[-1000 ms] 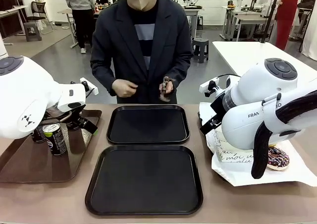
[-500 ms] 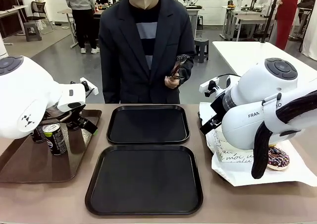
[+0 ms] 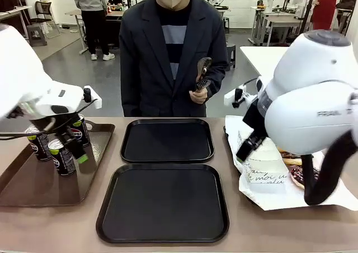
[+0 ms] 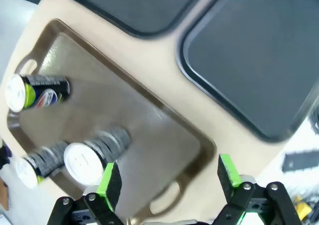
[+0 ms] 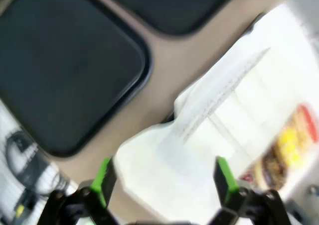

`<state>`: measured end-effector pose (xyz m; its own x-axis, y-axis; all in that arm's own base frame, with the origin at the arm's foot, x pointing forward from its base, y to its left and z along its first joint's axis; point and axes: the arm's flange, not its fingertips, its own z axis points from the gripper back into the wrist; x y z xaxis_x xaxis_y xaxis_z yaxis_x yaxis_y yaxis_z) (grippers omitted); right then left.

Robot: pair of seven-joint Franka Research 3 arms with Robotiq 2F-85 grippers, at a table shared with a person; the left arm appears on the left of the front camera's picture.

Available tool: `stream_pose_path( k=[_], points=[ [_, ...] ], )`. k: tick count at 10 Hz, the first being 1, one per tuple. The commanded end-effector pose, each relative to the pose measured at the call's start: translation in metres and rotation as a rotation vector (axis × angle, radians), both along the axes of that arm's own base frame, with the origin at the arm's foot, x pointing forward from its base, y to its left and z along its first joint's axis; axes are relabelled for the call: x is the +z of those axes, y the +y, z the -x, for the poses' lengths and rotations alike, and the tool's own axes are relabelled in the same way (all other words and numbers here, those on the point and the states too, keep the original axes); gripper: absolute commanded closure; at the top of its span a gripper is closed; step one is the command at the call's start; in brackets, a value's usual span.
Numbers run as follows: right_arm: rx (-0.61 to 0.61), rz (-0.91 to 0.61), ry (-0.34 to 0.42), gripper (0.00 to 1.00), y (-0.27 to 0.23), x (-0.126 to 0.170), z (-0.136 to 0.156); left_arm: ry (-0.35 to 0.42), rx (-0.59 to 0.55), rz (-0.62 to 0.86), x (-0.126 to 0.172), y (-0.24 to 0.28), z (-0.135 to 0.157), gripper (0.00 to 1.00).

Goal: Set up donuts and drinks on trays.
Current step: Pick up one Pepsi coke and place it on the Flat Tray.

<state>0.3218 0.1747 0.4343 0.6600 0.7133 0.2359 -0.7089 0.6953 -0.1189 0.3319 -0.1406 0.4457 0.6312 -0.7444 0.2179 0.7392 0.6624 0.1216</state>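
Closest to me, the near tray (image 3: 162, 202) sits bare on the bench (image 3: 246, 233), so nothing is plated yet. My left hand (image 4: 167, 172) hangs over the brown tray (image 3: 33, 188), jaws spread as wide as they go with nothing between them. The three cans (image 3: 61, 157) stand upright there, bunched toward its far left. In the wrist view the nearest can (image 4: 94, 154) lies just off one pad.

I judge the step to be picking that can. To do it well I'd shift the hand sideways until the can is centred between the pads. Then I'd come straight down and close on the body below the rim, not on the top. Its neighbours are close, so I'd watch that neither finger clips them on the way down. After that I'd lift high enough to clear the brown tray's rim before crossing to the near tray.

My right hand (image 5: 162, 172) is likewise wide open and empty, hovering above the paper (image 3: 330, 200). The donuts (image 3: 295, 173) lie on it, partly hidden by the arm and blurred in the wrist view. They look soft, so a light squeeze will do.

Beyond, the far tray (image 3: 168, 141) is also bare. At the far edge the person's hand (image 3: 197, 96) holds tongs (image 3: 202, 74).
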Motion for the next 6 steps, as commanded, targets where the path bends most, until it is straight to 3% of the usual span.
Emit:
stream_pose_path(
  k=[1, 2, 3, 4, 6],
  points=[
    [0.074, 0.093, 0.177, 0.00, -0.043, -0.024, 0.091, 0.036, -0.083, -0.015, -0.002, 0.020, 0.073, 0.00],
    [0.098, 0.134, 0.214, 0.00, -0.048, -0.026, 0.100, 0.030, -0.058, 0.004, -0.001, 0.021, 0.079, 0.00],
    [0.042, 0.160, 0.143, 0.00, -0.050, -0.025, 0.085, -0.039, -0.005, 0.011, -0.005, 0.026, 0.062, 0.00],
    [0.045, 0.106, 0.180, 0.00, -0.011, 0.009, 0.043, 0.045, -0.048, -0.024, 0.028, 0.004, 0.035, 0.00],
    [0.042, 0.135, 0.205, 0.00, -0.020, 0.016, 0.054, 0.045, -0.048, -0.024, 0.028, 0.004, 0.035, 0.00]
  ],
)
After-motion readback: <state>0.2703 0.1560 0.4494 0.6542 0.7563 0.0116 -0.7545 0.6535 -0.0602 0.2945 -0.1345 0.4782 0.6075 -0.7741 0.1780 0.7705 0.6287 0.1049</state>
